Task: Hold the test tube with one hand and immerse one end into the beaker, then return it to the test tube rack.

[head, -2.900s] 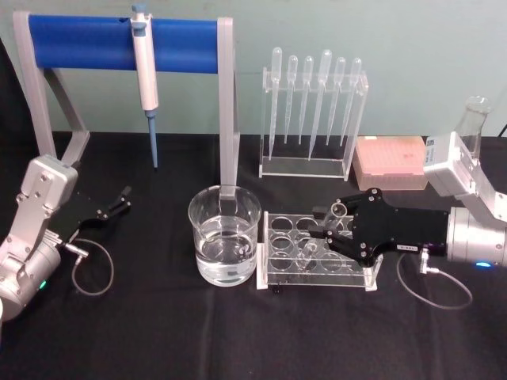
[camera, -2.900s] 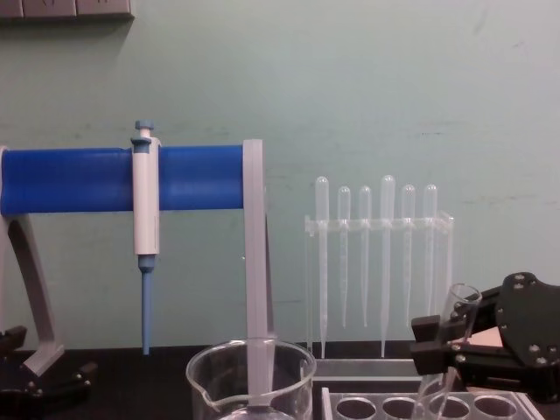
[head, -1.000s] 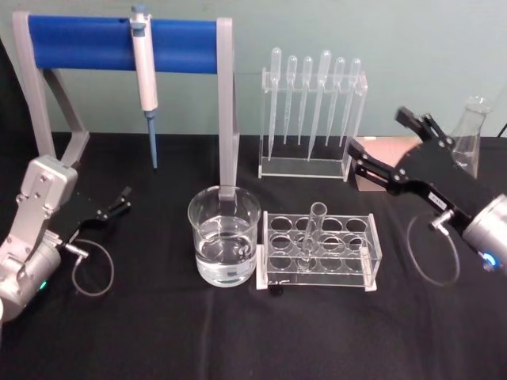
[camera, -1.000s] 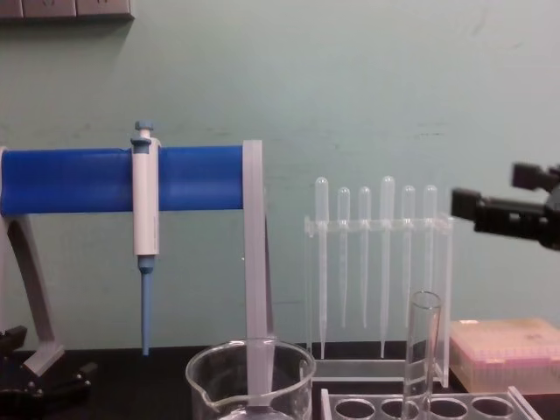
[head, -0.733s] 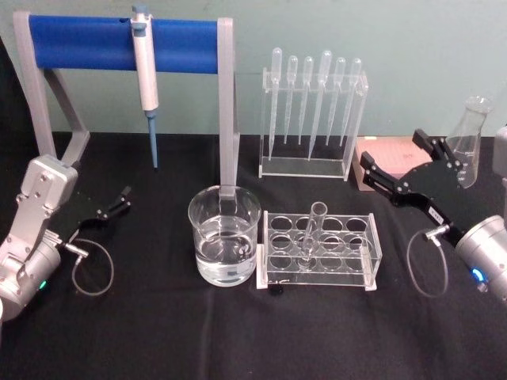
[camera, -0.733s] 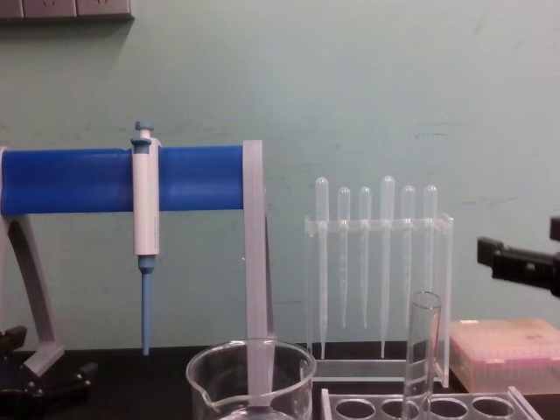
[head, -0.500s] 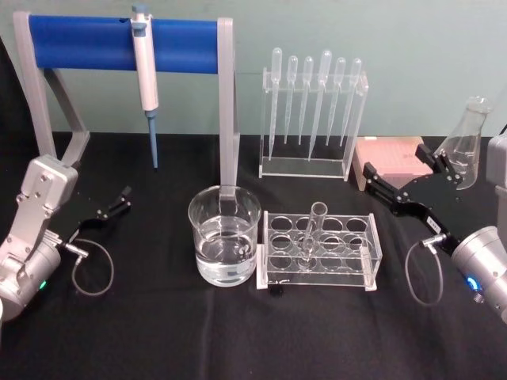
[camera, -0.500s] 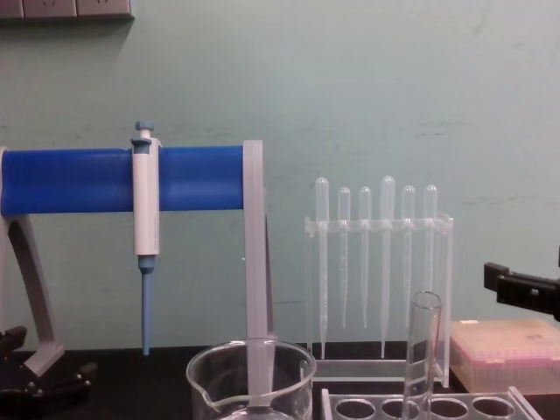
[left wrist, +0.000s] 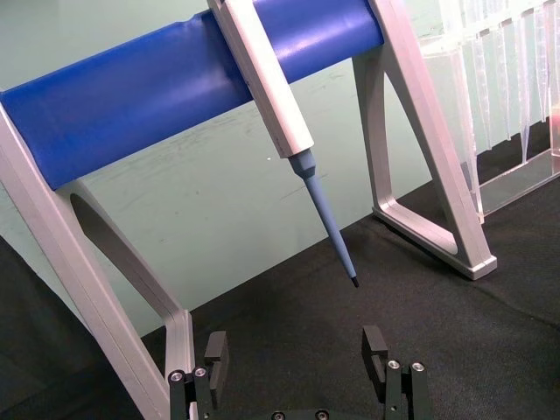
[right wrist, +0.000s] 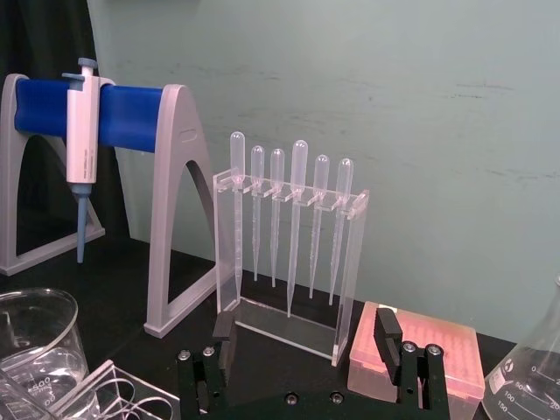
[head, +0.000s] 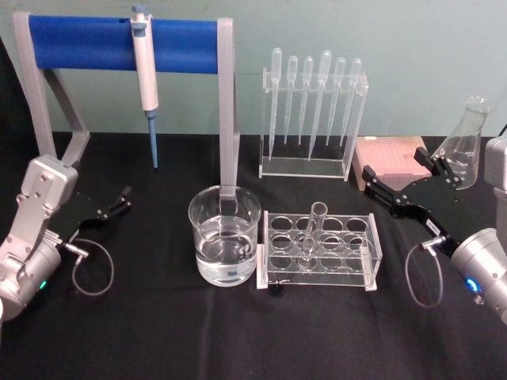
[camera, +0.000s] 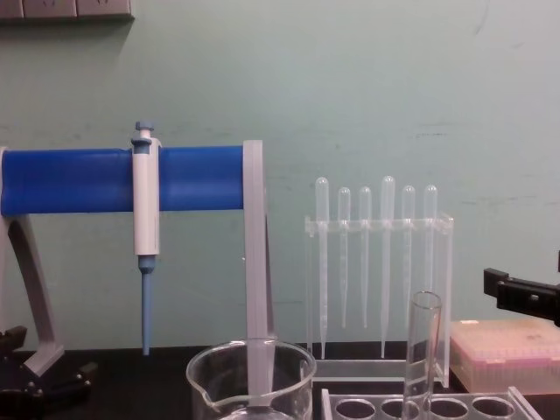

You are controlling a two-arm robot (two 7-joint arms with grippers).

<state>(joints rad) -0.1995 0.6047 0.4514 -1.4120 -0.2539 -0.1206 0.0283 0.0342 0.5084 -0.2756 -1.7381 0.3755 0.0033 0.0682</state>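
Back in the clear rack (head: 320, 252): test tube (head: 312, 233) standing upright in a hole of the middle row, rim poking above the rack. Just left of the rack, nearly touching, the beaker (head: 224, 235), partly filled with clear liquid. Right pincer (head: 405, 184) off to the right of the rack, up over the desk (head: 158, 332) near the pink tip box (head: 390, 158), jaws spread wide and gripping nothing. Erlenmeyer flask (head: 463, 144) right behind it. Left pincer (head: 112, 205) parked low at the far left of the desk, jaws apart too, empty. Further back, a pipette stand (head: 313, 119) with six plastic pipettes, and a blue-barred holder (head: 123, 43) with a micropipette (head: 145, 75) hanging off it.
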